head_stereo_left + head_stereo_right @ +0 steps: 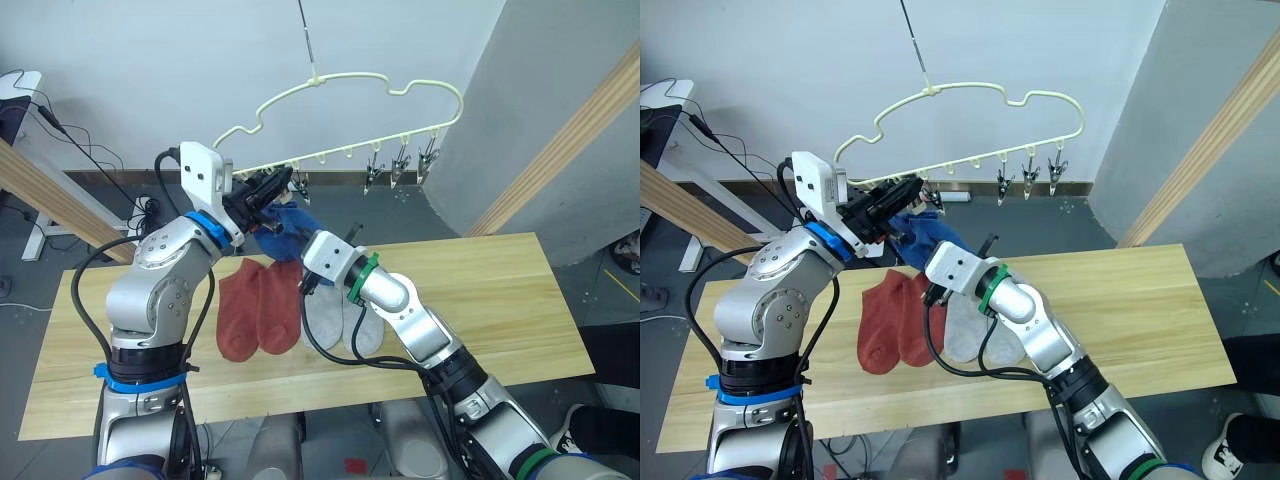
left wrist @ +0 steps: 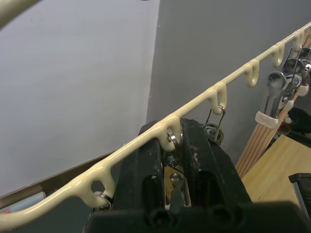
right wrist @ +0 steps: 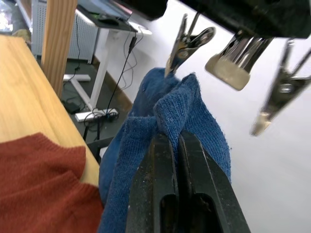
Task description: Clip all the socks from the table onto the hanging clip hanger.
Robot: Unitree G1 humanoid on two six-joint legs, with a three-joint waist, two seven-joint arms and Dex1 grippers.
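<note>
A long table (image 1: 480, 300) of light wooden planks, its grain visible, stood over a grey floor (image 1: 395, 215). Two rust-red socks (image 1: 258, 308) lay side by side on the left half of the top, touching each other, cuffs toward the far edge. Just beside them, on their right, lay two light grey socks (image 1: 322, 322), partly hidden behind a robot arm. The rest of the tabletop carried nothing that could be made out. A slanted wooden beam (image 1: 560, 150) rose beyond the table's far right corner.
</note>
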